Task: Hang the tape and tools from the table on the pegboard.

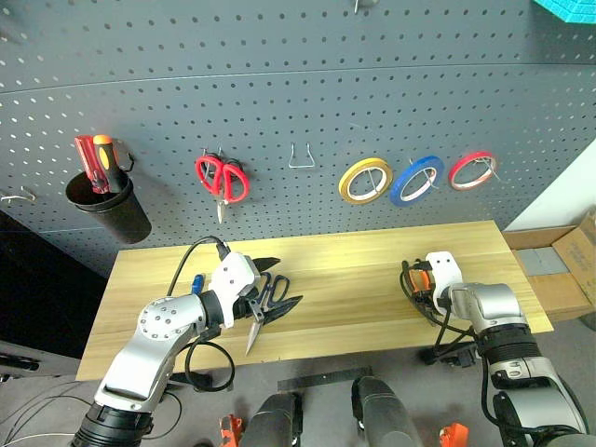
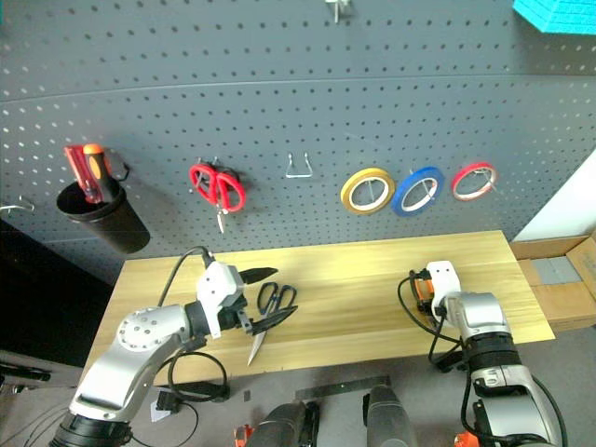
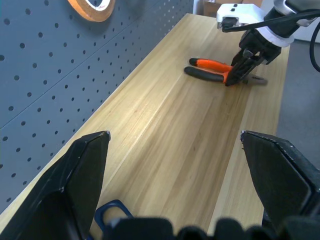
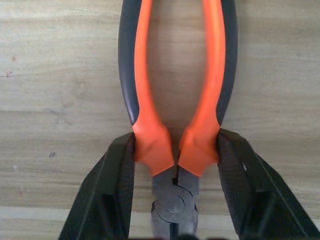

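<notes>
Pliers [image 4: 175, 100] with orange-and-black handles lie flat on the table [image 1: 354, 279] at its right end. My right gripper [image 4: 176, 150] points down at them, and its fingers press both handles close to the pivot. Towards the left, dark-blue-handled scissors [image 1: 264, 303] lie on the wood, blades pointing at the front edge. My left gripper [image 1: 279, 284] hovers over their handles, wide open and holding nothing. The blue tape [image 1: 416, 180] hangs on a hook of the pegboard [image 1: 279, 74], between a yellow roll and a red roll.
On the pegboard hang a black cup [image 1: 112, 209] with red and orange screwdrivers, red-handled scissors [image 1: 222, 177], a bare wire hook [image 1: 300, 158], a yellow roll [image 1: 364, 180] and a red roll [image 1: 472, 169]. Cardboard boxes [image 1: 563, 265] stand beyond the table's right end.
</notes>
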